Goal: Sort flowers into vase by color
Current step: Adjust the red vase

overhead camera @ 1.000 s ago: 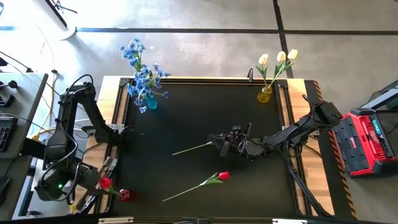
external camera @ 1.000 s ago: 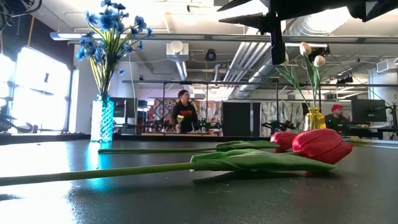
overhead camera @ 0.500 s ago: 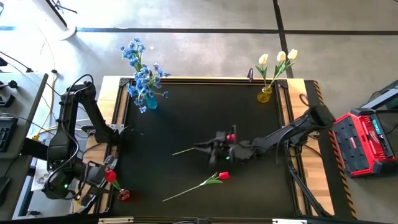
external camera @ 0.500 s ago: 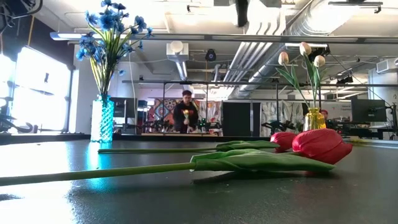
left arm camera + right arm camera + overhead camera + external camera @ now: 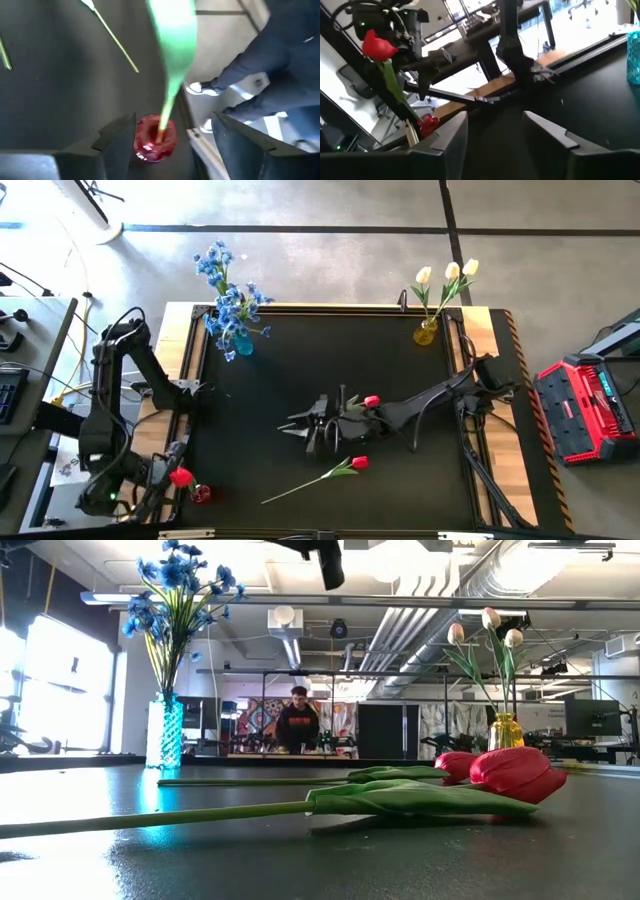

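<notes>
A red tulip point(image 5: 181, 476) stands with its stem's lower end point(image 5: 162, 127) in the small red vase point(image 5: 154, 139) at the table's near left corner. My left gripper point(image 5: 172, 120) is open, its fingers on either side of the stem, clear of it. Two more red tulips lie flat on the black table: one point(image 5: 357, 463) near the middle front, and one whose head point(image 5: 372, 402) shows beside my right arm. My right gripper point(image 5: 300, 426) hangs open above the table's middle, with nothing between its fingers.
Blue flowers stand in a teal vase point(image 5: 240, 340) at the far left, cream tulips in a yellow vase point(image 5: 426, 332) at the far right. A person's legs and a shoe point(image 5: 200, 89) show just past the table's edge beside the red vase.
My right gripper has gone toward the table's left edge, away from the tulip head that it covered, has rolled, and its fingers have spread apart. My left gripper has sunk a little over the red vase with the tulip.
</notes>
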Tool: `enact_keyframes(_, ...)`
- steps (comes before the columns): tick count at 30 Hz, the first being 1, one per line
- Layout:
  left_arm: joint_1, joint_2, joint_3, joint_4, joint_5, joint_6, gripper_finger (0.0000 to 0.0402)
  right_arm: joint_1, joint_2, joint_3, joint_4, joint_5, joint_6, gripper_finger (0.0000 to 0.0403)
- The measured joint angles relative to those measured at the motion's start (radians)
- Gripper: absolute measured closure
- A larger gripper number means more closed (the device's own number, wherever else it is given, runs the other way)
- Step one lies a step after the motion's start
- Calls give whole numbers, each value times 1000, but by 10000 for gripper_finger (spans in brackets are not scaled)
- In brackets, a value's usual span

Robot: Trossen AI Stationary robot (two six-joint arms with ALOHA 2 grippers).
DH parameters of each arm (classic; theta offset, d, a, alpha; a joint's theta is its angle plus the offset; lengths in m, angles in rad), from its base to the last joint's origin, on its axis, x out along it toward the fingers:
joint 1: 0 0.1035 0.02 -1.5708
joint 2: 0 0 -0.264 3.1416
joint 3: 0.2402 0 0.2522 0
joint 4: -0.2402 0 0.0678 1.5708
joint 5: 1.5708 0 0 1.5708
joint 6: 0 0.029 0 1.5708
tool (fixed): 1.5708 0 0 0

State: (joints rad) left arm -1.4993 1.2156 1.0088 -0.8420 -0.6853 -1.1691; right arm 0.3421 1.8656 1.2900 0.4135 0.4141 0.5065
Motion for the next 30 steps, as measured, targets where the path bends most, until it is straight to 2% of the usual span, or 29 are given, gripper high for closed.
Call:
enact_keyframes(5, 1, 71, 1, 0, 5, 29, 132, 7, 0, 0, -16, 0, 13, 201)
enact_keyframes(13, 3, 122, 3, -1, -19, 28, 128, 9, 0, 0, -36, 13, 41, 189)
enact_keyframes(26, 29, 97, 2, -32, -29, 17, 128, 12, 0, 0, -38, 51, 74, 189)
enact_keyframes(30, 62, 74, -6, -89, -6, -57, 128, 13, 0, 0, -37, 58, 80, 190)
